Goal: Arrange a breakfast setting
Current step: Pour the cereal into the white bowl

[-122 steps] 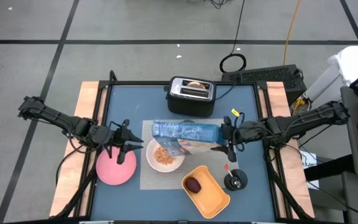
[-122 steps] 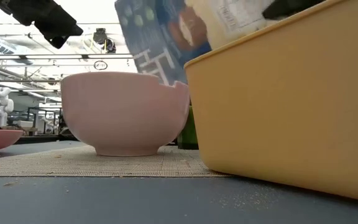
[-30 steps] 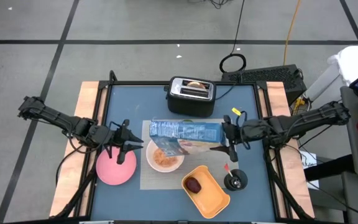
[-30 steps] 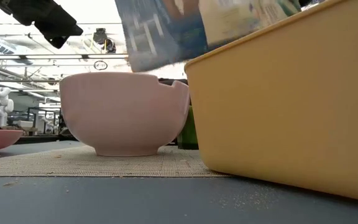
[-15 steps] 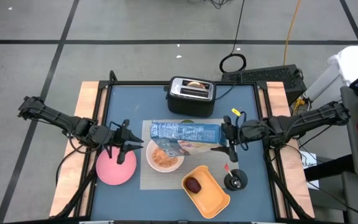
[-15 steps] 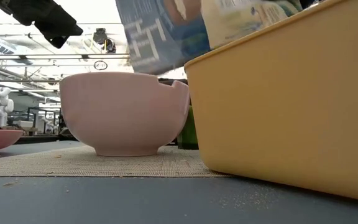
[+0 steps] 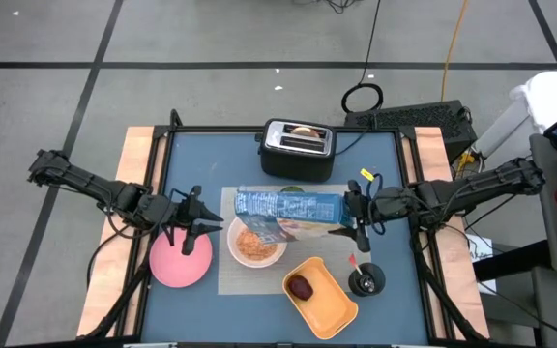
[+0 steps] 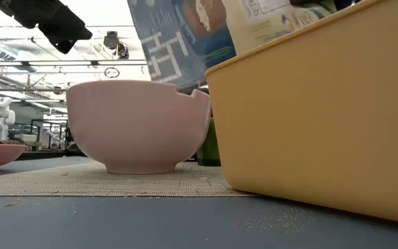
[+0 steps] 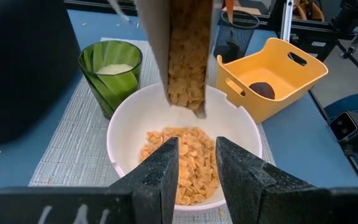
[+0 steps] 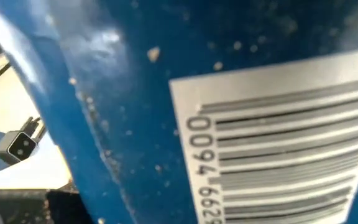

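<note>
Holding a blue cereal box (image 7: 288,205) by its base end, the right gripper (image 7: 356,218) has its fingers closed on the box sides (a wide grip). The box lies nearly level above the table, its open end tipped down over the white round bowl (image 7: 256,242). In the left wrist view, cereal flakes (image 9: 187,50) fill the open box mouth directly above the bowl, which already contains a layer of flakes.

The bowl stands on the grey rectangular placemat (image 7: 235,277) at the table centre. A small green cup (image 9: 110,73) stands on the same mat just beside the bowl, on its toaster side, and is mostly hidden under the box in the high view. The pink round plate (image 7: 179,260) rests off the mat, just beside its left edge.

The left gripper (image 7: 204,228) hangs above the plate's inner edge, pointing at the bowl; its fingers (image 9: 160,174) stand slightly apart with nothing between them.

The black-and-silver toaster (image 7: 298,148) sits at the far table edge with a round bread piece (image 7: 302,130) in its slot. An orange tray (image 7: 321,294) holding a dark item (image 7: 301,287) lies at the mat's near right corner.
</note>
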